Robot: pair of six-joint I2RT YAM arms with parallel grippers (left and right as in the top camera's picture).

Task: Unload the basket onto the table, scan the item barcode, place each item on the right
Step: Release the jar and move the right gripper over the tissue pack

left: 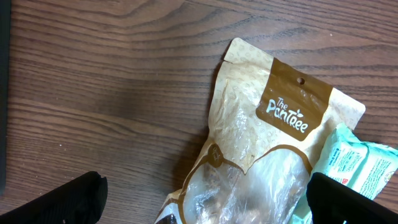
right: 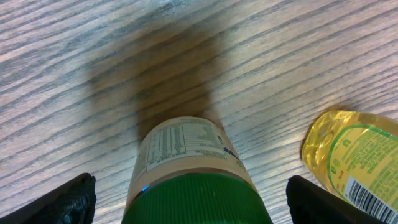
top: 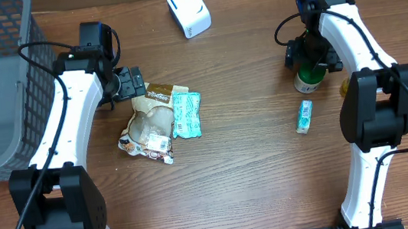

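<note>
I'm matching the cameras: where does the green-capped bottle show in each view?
Overhead: green-capped bottle at right, above mid-height.
Left wrist: not in it.
Right wrist: bottom centre, cap nearest the camera.
Shared landmark: yellow bottle just beside it, in overhead and right wrist.

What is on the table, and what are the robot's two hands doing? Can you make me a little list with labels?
Left hand: open, over the top of the brown snack pouch, holding nothing
Right hand: open, a finger on each side of the green-lidded bottle, not gripping it
Beside the pouch: teal packet, touching it
Near the bottle: yellow item and small teal box
Scanner: white, at the far edge
Basket: gray, beside the left arm
</note>
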